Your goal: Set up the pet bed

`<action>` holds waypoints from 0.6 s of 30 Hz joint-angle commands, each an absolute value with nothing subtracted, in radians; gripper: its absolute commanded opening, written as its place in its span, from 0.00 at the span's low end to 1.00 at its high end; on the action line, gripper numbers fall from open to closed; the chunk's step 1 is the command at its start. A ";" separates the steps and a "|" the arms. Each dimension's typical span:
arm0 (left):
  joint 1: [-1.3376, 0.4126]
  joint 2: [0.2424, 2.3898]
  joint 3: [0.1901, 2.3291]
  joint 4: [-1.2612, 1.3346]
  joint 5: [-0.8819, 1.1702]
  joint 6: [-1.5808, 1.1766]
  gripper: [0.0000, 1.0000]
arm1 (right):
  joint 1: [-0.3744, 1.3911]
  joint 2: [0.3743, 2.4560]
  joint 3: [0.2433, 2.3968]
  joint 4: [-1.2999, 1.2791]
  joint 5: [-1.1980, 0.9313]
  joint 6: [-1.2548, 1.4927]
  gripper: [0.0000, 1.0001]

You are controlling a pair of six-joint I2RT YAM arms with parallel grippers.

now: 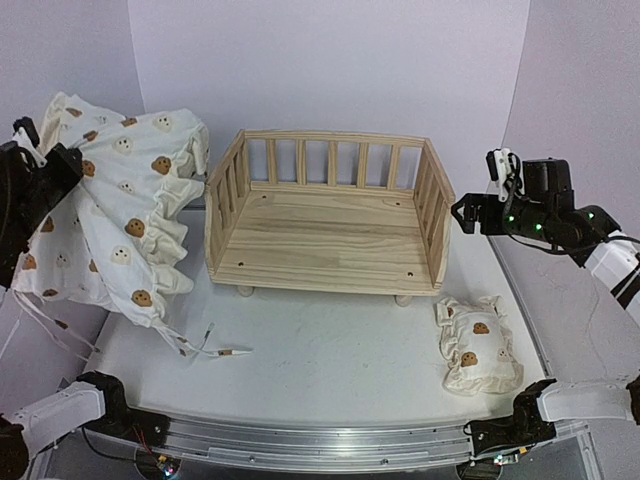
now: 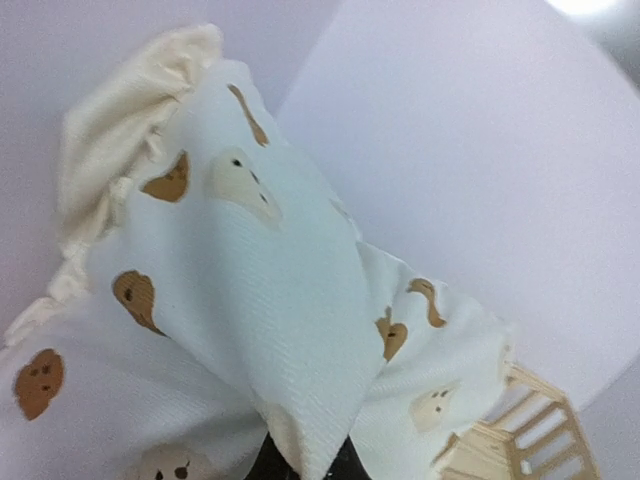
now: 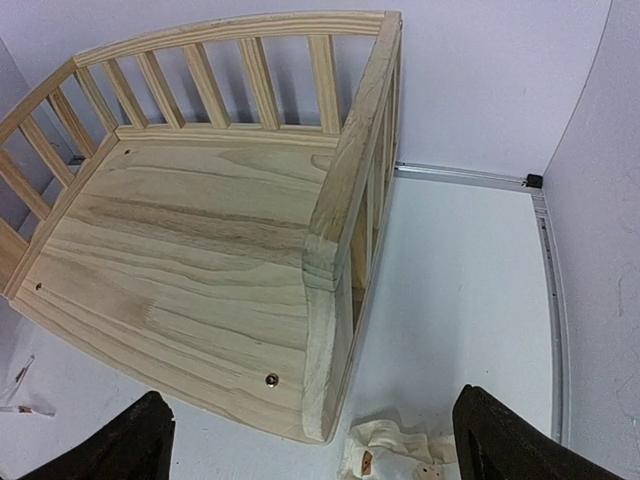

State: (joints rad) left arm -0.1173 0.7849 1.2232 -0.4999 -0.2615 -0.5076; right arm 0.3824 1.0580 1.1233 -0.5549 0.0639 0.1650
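L gripper [image 2: 305, 465]: pinched tight on bear cushion [image 1: 120, 220], held up.
R gripper [image 1: 468, 213]: spread wide, empty, near pet bed [image 1: 325, 235].
Pillow [image 1: 475, 345]: on table [image 1: 330, 370].

The pet bed [image 1: 328, 225] stands mid-way back on the worktop [image 1: 330, 380], with the cushion [image 1: 115, 220] to its left (raised off the surface) and the pillow [image 1: 477, 345] lying before its right front corner.

Pet bed [image 1: 330, 240] is pale pine with darker grain streaks. Cushion [image 1: 110, 230] is cream, dotted with brown and off-white bear faces, and the little pillow [image 1: 478, 345] matches. White bench [image 1: 330, 360], pale lilac-ish walls [image 1: 330, 60].
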 commanded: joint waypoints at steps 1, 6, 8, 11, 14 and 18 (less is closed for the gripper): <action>-0.115 0.791 1.344 -0.227 0.245 -0.368 0.00 | 0.388 1.066 1.160 -0.500 0.040 0.166 0.98; -0.138 0.925 1.482 -0.179 0.651 -0.355 0.00 | 0.388 1.068 1.176 -0.502 0.009 0.179 0.98; -0.246 0.968 1.510 -0.170 0.674 -0.316 0.00 | 0.389 1.065 1.181 -0.502 -0.007 0.183 0.98; -0.503 1.080 1.589 -0.203 0.618 -0.192 0.00 | 0.388 1.062 1.196 -0.505 -0.058 0.191 0.98; -0.699 1.281 1.744 -0.339 0.518 -0.038 0.00 | 0.388 1.048 1.210 -0.515 -0.078 0.201 0.98; -0.782 1.475 1.871 -0.435 0.457 0.096 0.00 | 0.388 1.019 1.205 -0.525 -0.103 0.213 0.98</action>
